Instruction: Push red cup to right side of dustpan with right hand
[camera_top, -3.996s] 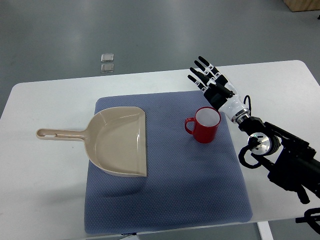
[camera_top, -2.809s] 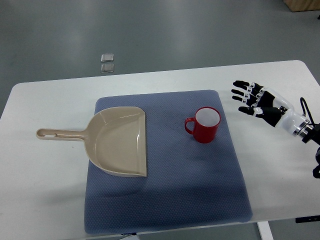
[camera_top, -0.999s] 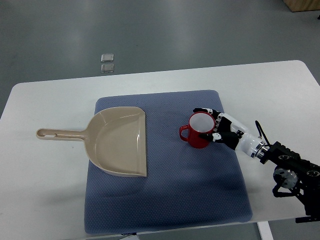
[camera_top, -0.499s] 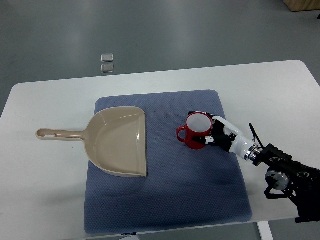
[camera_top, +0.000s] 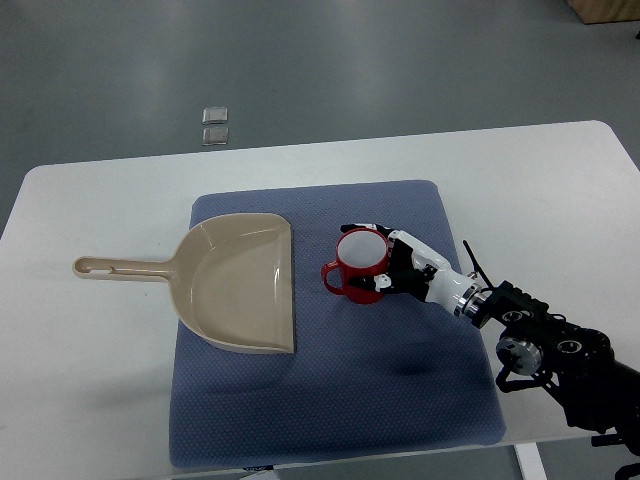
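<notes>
The red cup (camera_top: 354, 272) stands upright on the blue mat (camera_top: 330, 400), its handle pointing left, a short gap right of the beige dustpan (camera_top: 240, 283). My right hand (camera_top: 385, 262) comes in from the lower right. Its fingers reach around the cup, one along its far side and one across its near side. The left arm is out of view.
The mat lies on a white table (camera_top: 90, 370). The dustpan's handle (camera_top: 115, 268) reaches left off the mat. Two small clear squares (camera_top: 214, 124) lie on the floor beyond the table. My right forearm (camera_top: 550, 350) lies over the table's lower right corner.
My right hand swung in from the right, met the cup's right side and has slid the cup left across the mat, closer to the dustpan.
</notes>
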